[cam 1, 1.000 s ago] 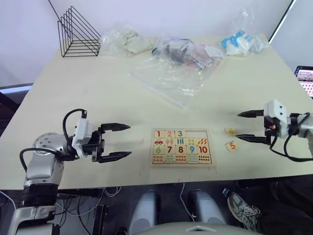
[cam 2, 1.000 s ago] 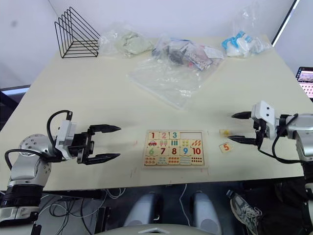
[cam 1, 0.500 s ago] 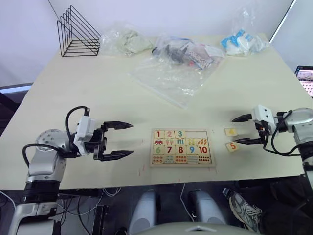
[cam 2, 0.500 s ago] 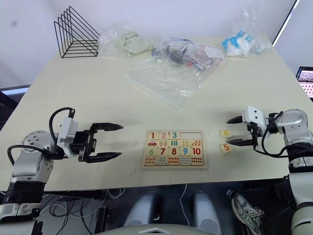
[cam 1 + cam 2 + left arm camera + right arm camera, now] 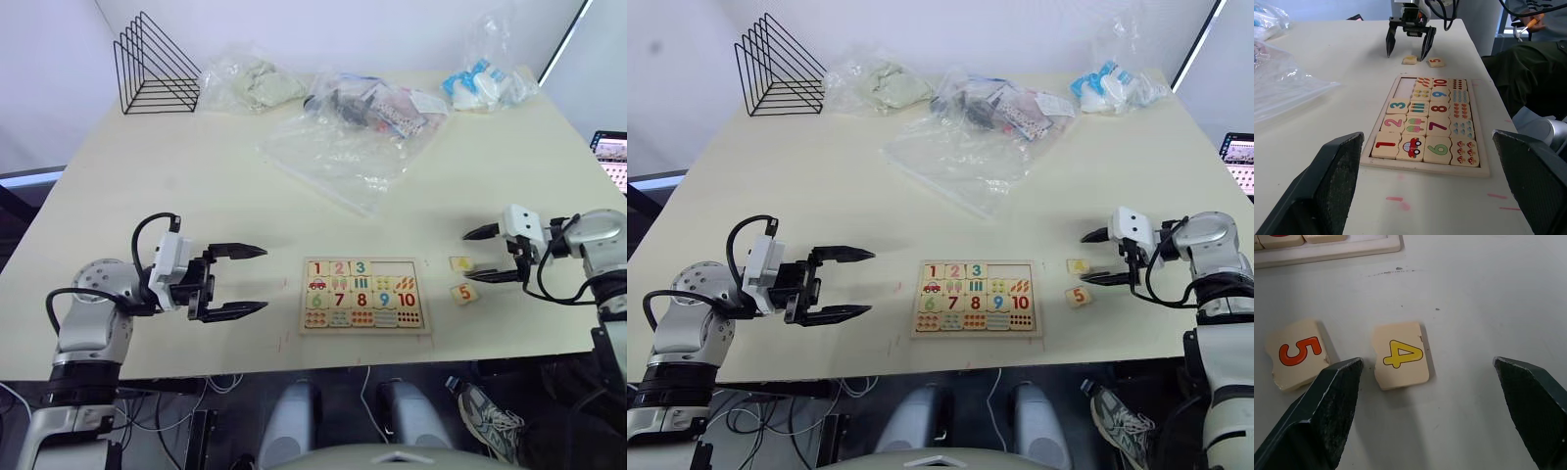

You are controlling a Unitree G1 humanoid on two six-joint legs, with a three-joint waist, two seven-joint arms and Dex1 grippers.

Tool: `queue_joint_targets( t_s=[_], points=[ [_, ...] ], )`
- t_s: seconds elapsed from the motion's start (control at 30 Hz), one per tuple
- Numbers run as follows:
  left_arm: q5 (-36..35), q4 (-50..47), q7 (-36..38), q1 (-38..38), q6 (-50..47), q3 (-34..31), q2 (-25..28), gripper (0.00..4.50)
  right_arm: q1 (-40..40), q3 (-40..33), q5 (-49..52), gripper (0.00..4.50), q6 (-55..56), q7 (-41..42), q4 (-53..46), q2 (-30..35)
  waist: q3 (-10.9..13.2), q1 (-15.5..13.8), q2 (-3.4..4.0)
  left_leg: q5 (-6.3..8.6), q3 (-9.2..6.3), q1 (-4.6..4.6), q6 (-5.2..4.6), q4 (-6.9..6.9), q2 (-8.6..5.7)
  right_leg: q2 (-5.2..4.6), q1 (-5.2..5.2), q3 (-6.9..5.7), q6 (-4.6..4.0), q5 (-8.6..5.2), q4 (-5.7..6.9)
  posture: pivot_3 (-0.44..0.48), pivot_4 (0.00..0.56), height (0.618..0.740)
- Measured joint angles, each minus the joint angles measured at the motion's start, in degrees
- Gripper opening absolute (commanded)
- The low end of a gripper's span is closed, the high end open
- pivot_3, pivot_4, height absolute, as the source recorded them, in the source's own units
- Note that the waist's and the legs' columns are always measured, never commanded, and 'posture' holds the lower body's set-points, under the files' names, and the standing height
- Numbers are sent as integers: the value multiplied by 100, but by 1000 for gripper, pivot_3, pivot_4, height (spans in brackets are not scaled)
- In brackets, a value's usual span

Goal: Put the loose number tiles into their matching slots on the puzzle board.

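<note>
The puzzle board point(image 5: 365, 294) holds tiles 1, 2 and 3 in its top row, with the two slots point(image 5: 1406, 89) beside the 3 empty. Just right of it on the surface point(image 5: 196, 186) lie tiles 4 point(image 5: 1400, 355) and 5 point(image 5: 1297, 352). The right gripper point(image 5: 1097, 257) hovers spread over the 4; the left gripper point(image 5: 245, 281) hangs spread left of the board.

loose tiles 4 point(image 5: 1400, 355), 5 point(image 5: 1297, 353), puzzle board point(image 5: 1476, 129) 1–3, 6–10
</note>
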State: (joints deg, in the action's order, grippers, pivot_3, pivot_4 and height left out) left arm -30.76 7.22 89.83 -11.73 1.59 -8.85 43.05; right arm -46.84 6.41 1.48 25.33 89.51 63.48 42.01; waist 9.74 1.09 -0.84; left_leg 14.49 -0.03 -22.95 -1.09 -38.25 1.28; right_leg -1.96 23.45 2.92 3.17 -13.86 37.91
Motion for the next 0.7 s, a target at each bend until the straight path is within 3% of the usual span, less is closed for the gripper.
queue_joint_targets(
  t_s=[0.07,0.17,0.33,0.37,0.63,0.7],
  points=[
    [0,0,0,0,1,0,0,4500,-26,0,-39,4467,33,5,23,-14,0,5,0,0,0,1,0,0,0,0,0,0,0,0,0,0,150,740],
    [0,0,0,1,2,0,0,4500,-61,0,-94,3675,50,52,53,-38,0,8,0,0,-1,1,0,0,0,0,0,0,0,0,0,0,150,740],
    [-3,0,0,96,2,-2,8,4500,-60,0,-111,1544,106,151,66,-48,0,10,0,0,-2,3,0,0,0,0,0,2,0,0,2,0,150,740],
    [-4,0,0,102,2,-3,8,4500,-59,-2,-117,949,130,163,66,-46,0,11,0,0,-2,3,0,0,0,0,-1,2,0,0,2,0,150,740],
    [-33,-49,0,136,3,-5,10,4500,80,-67,-10,872,71,240,-137,-4,0,4,0,0,-5,3,0,0,1,-2,-1,3,0,0,2,0,150,740],
    [-35,-101,0,139,7,-5,11,4500,269,-70,67,872,-189,231,-560,68,0,3,0,0,-7,3,0,0,1,-2,0,4,0,0,3,0,150,740]
  ],
)
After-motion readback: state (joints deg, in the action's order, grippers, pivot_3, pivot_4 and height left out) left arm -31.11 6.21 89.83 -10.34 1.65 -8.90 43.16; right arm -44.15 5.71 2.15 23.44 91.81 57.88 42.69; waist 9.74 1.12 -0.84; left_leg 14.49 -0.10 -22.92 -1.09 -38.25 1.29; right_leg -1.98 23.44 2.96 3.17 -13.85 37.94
